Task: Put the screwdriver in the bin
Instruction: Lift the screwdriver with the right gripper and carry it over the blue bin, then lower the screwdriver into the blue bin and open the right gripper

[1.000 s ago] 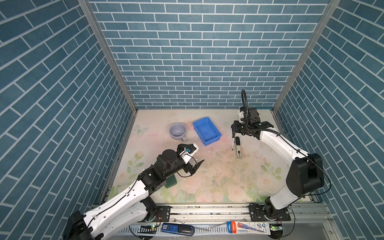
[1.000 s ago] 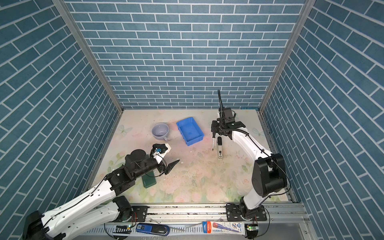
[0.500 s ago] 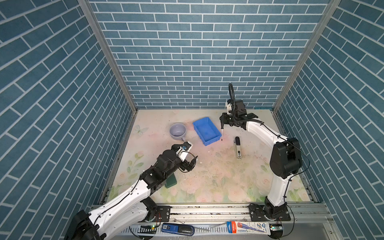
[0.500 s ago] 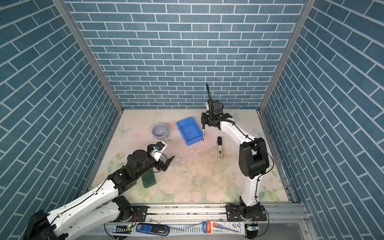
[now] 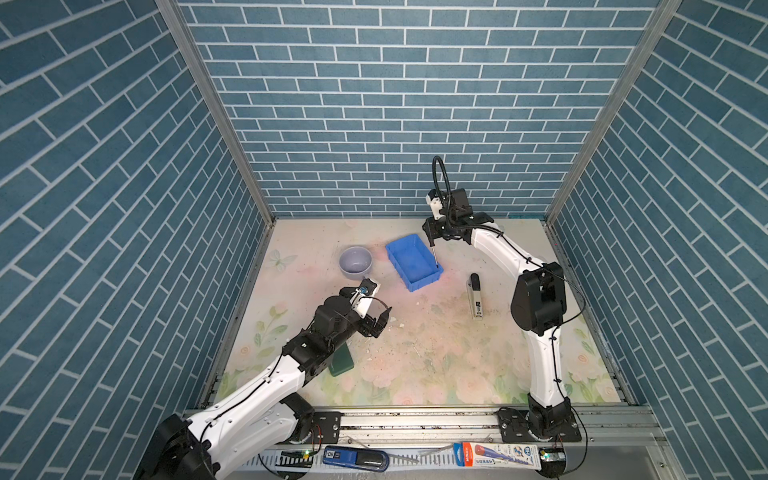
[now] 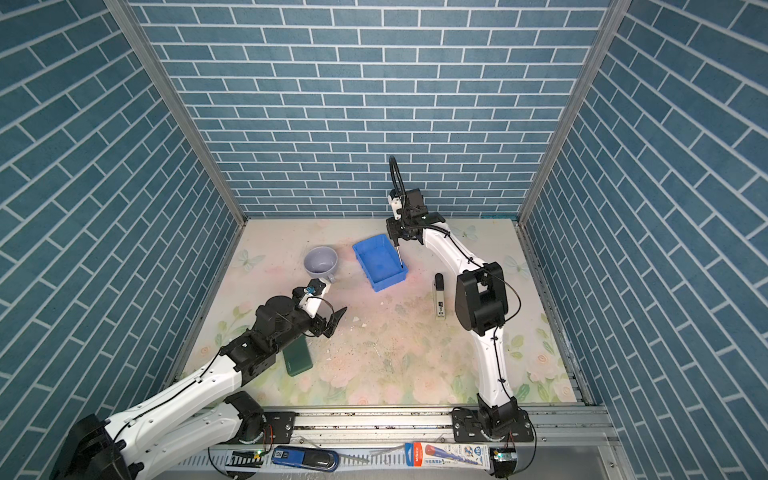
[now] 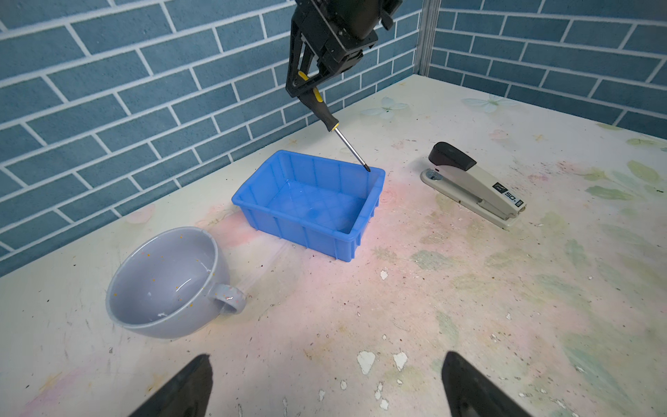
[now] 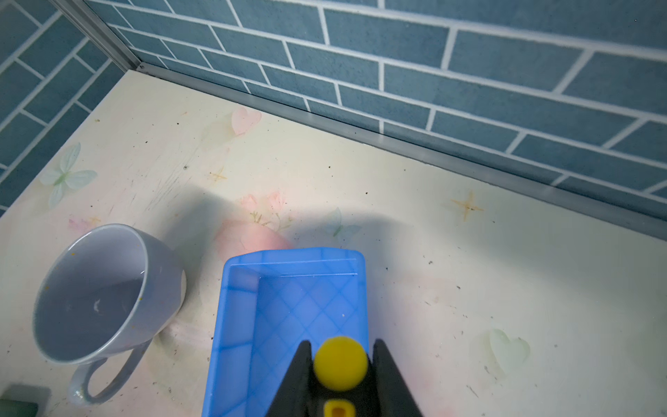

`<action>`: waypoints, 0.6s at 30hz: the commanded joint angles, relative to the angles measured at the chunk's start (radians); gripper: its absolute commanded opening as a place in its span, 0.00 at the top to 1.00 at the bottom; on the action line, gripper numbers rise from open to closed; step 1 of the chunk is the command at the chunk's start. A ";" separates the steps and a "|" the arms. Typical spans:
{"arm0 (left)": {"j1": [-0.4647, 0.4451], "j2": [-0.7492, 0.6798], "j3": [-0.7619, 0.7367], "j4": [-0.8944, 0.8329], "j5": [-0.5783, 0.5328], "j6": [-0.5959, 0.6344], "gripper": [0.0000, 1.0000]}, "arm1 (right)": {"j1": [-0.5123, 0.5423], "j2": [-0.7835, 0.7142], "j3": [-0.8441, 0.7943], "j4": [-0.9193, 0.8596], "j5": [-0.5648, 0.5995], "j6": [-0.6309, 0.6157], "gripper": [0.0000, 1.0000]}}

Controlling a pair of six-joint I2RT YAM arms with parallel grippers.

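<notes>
The right gripper is clamped on the screwdriver, high on its handle. In the right wrist view the yellow butt sits pinched between the two black fingers. The left gripper hangs well apart from all this, jaws spread wide with nothing between them. The table, pale and flower-printed, carries the rest. The bin stands toward the back wall, its blue floor bare. The cup stands near it on one side, and the stapler lies a little apart on the other. The screwdriver is off the table, tilted with the tip down. In a top view the screwdriver crosses the bin's edge on the right arm's side, with the tip at the rim near a corner. I cannot tell whether the tip touches the plastic. It looks light, stiff and slim, so weight is no worry. The round handle may swivel in a two-finger pinch, and it will likely roll once it is free. The handle is the right place to hold, since the shaft is thinner and slicker. It is shorter than the bin, so it should lie flat inside. With the tip this close to the rim, a release here could topple it outward, so the handle wants to be further over the floor first.
</notes>
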 commanded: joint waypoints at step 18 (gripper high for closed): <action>0.004 0.013 -0.008 0.020 0.030 -0.013 0.00 | 0.104 0.219 0.175 -0.077 -0.030 -0.357 0.91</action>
